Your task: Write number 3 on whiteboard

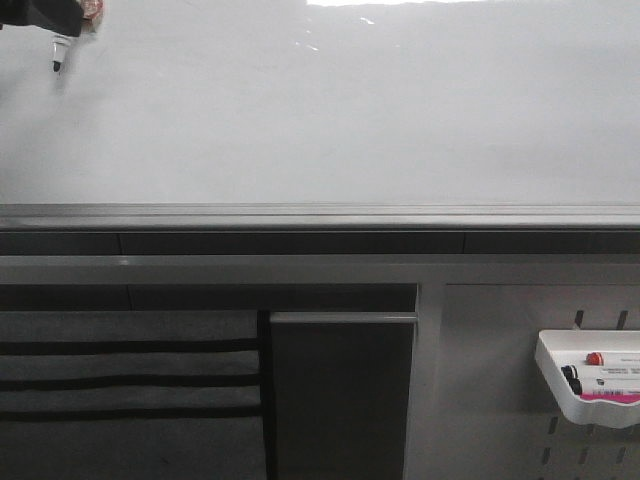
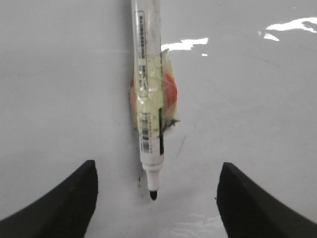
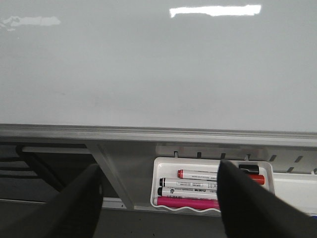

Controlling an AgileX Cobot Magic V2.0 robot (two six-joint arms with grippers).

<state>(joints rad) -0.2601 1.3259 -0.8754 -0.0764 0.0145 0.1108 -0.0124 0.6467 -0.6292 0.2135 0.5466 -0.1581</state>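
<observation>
The whiteboard (image 1: 330, 120) fills the upper front view, with a grey rail (image 1: 320, 215) along its lower edge. At its top left corner a white marker (image 1: 58, 52) points its black tip at the board. In the left wrist view this marker (image 2: 148, 114) is fixed with yellowish tape between the fingers of my left gripper (image 2: 157, 168). That gripper is open, and its fingers do not touch the marker. The tip sits at or just off the surface. No number 3 shows on the board. My right gripper (image 3: 159, 167) is open and empty, below the rail.
A white tray (image 1: 590, 380) hangs on a slotted panel at the lower right and holds several markers (image 3: 198, 183). A dark panel (image 1: 340, 390) and grey slats lie under the rail. Light glare (image 1: 370, 5) marks the board's top edge.
</observation>
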